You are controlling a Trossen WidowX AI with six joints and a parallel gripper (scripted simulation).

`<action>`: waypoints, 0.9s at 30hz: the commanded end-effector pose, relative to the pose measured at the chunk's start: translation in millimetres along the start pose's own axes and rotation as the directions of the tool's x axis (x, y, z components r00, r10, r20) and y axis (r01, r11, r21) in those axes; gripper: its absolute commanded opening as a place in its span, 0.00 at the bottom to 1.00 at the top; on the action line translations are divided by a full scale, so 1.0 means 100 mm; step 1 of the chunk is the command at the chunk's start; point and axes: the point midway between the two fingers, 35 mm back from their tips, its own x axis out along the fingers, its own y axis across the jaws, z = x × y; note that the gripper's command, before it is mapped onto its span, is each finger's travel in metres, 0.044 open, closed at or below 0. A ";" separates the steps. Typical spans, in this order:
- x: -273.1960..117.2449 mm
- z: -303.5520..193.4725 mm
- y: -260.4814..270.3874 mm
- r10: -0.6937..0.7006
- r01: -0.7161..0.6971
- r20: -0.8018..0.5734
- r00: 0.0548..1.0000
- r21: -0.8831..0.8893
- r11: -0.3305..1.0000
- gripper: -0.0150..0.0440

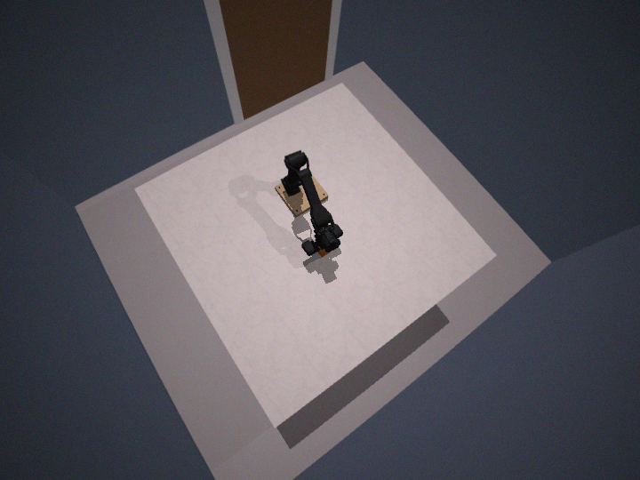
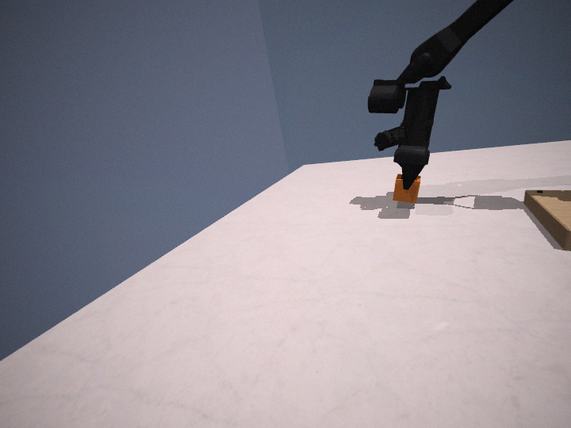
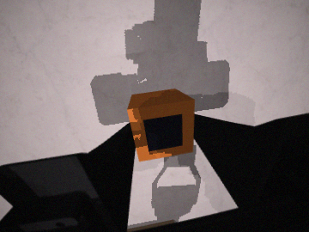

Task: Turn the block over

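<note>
The orange block (image 1: 323, 253) (image 2: 402, 197) (image 3: 188, 126) is between the fingers of my gripper (image 2: 406, 185) (image 3: 160, 122), which is shut on it. The dark square mark (image 3: 163, 132) is on the block's upper side, facing the wrist camera. In the exterior view the block is slightly tilted, with its underside just above the table (image 1: 248, 320) (image 2: 276, 299). The near finger covers part of the block there. In the top view the gripper body hides most of the block.
The arm's wooden base plate (image 1: 318, 194) (image 2: 546, 216) is behind the gripper, toward the right edge of the exterior view. The arm reaches from it over the table. Shadows of the arm and gripper fall around the block.
</note>
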 end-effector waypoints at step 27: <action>0.03 -0.03 0.00 0.002 0.001 0.372 0.928 -0.006 1.000 0.25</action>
